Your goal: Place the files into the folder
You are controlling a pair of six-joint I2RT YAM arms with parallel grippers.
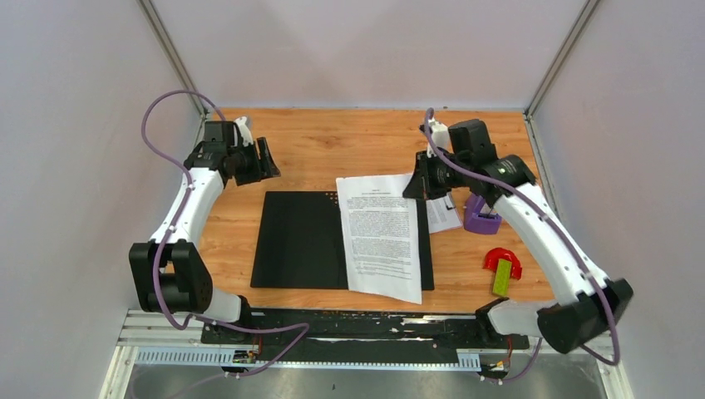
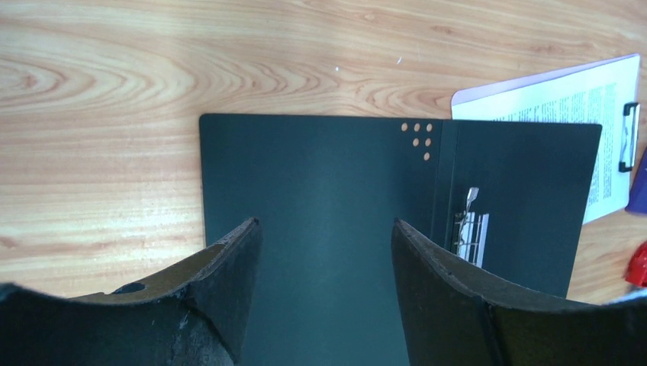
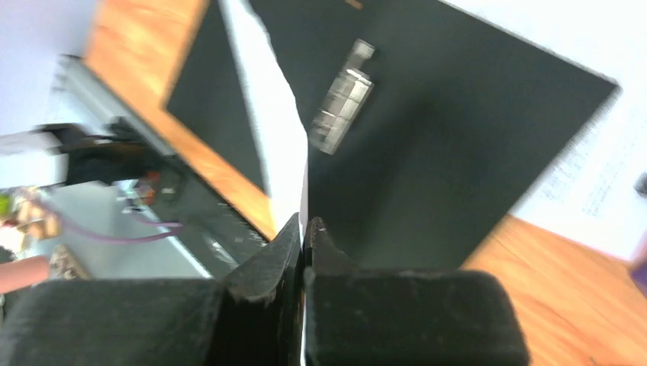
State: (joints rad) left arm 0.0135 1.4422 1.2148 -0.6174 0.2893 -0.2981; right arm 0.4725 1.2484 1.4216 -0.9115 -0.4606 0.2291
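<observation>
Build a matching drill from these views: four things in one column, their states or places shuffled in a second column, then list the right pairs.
Things
1. left pincer
2. right pincer
3. folder
4. purple object

States or places
A. lying open, black inside facing up
B. shut on the edge of the printed sheet
C. to the right of the folder
D. open, holding nothing

Pairs: 1-D, 2-B, 3-A, 4-C
</observation>
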